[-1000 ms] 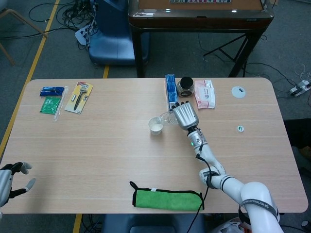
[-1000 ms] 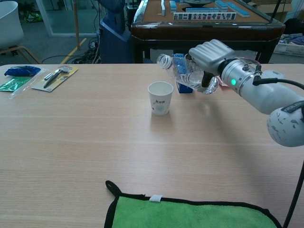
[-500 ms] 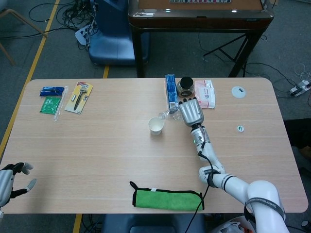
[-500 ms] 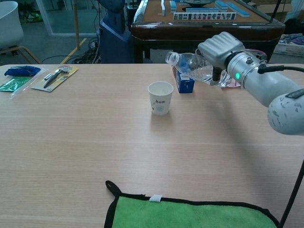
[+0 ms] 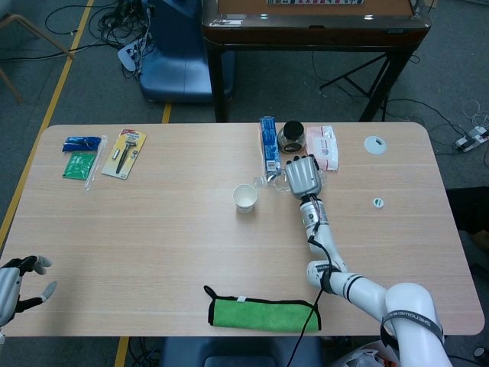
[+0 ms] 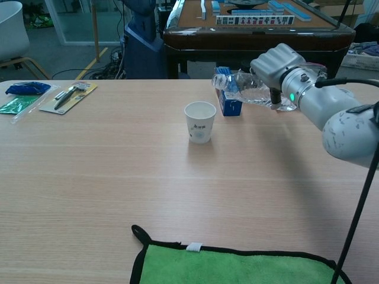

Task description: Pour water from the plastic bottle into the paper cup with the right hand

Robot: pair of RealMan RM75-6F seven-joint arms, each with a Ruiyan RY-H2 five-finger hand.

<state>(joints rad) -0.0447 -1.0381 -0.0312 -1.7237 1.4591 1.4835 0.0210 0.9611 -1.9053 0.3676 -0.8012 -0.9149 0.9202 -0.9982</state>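
A white paper cup (image 5: 244, 198) (image 6: 200, 122) stands upright near the table's middle. My right hand (image 5: 302, 176) (image 6: 276, 66) holds a clear plastic bottle (image 5: 273, 180) (image 6: 246, 90) on its side above the table, its open neck pointing left toward the cup but just behind it and slightly to its right. My left hand (image 5: 14, 284) hovers at the table's near left corner, fingers apart and holding nothing; the chest view does not show it.
A blue box (image 5: 267, 142) (image 6: 228, 102), a dark-lidded jar (image 5: 293, 137) and a pink packet (image 5: 322, 147) lie just behind the bottle. A green cloth (image 5: 263, 313) (image 6: 237, 266) lies at the near edge. Packaged tools (image 5: 124, 153) sit far left. A bottle cap (image 5: 377, 202) lies to the right.
My right hand has drawn the bottle back to the right and farther from the cup, levelling it; its neck no longer hangs over the cup's rim. The left hand has stayed put.
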